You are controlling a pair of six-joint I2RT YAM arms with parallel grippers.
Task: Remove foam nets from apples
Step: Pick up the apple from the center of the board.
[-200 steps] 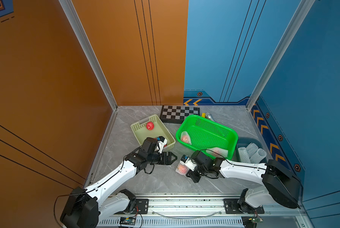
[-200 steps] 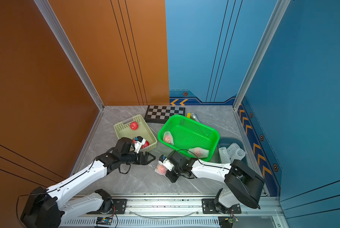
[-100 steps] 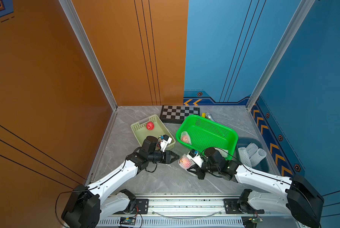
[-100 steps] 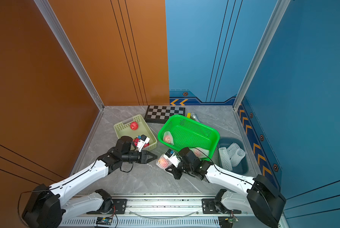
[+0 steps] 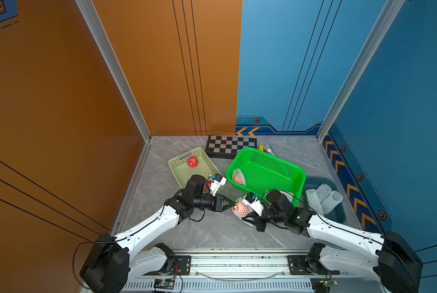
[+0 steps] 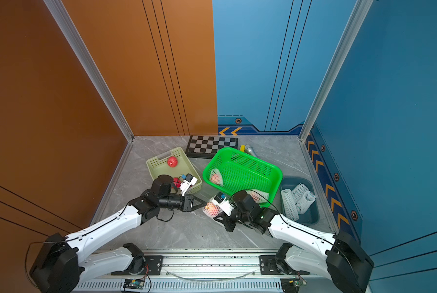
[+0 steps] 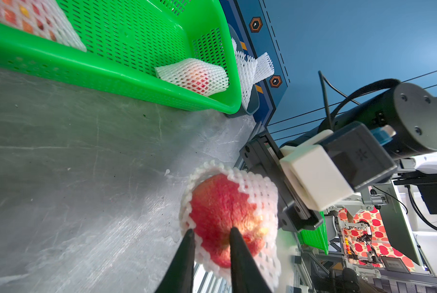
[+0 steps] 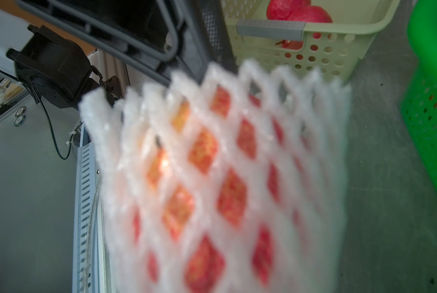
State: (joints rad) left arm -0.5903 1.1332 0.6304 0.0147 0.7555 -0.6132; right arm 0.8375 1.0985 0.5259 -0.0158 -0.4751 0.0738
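Between both arms hangs a red apple (image 7: 220, 203) in a white foam net (image 7: 258, 187), seen in both top views (image 5: 241, 210) (image 6: 212, 209). My left gripper (image 7: 211, 229) pinches the net's open rim, one finger outside it and one on the bare apple face. My right gripper (image 5: 249, 216) is shut on the net's far end; the net (image 8: 212, 165) hides its fingers in the right wrist view. Two netted apples (image 5: 238, 177) (image 5: 286, 195) lie in the green basket (image 5: 296, 175). Bare apples sit in the cream basket (image 5: 176, 162).
A dark blue bin (image 5: 339, 218) at the right holds several empty nets (image 5: 324, 195). A chessboard (image 5: 231, 146) and a yellow and silver object (image 5: 267, 149) lie by the back wall. The arms' metal rail (image 5: 237, 261) runs along the front edge.
My left gripper reached right to the netted apple, and its jaws closed from wide open onto the net's rim. The right arm lifted the netted apple.
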